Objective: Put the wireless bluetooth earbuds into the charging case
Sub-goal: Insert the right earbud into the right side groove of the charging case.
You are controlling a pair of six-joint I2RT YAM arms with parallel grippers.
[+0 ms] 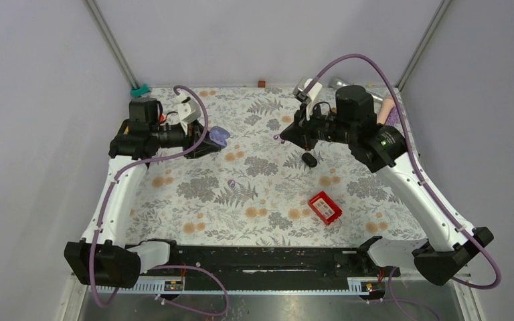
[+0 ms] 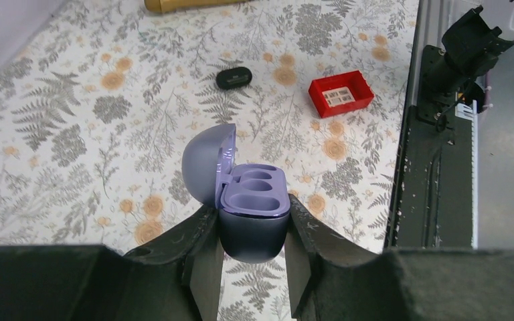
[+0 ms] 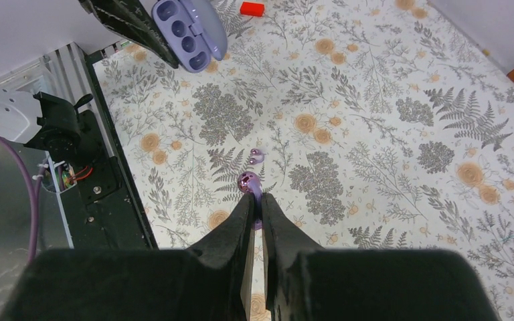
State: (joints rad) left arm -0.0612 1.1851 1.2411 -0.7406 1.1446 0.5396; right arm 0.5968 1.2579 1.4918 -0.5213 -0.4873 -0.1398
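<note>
The left arm and right arm wear white shells between bulky black joint housings. A purple cable loops along each. A green light glows on a right-arm joint. The fingers are matte black wedges, scuffed pale at their edges

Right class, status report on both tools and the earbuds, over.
Left tool shut on open purple case, wells empty. Right tool shut on purple earbud. Second purple earbud on table. Nothing between tools.
</note>
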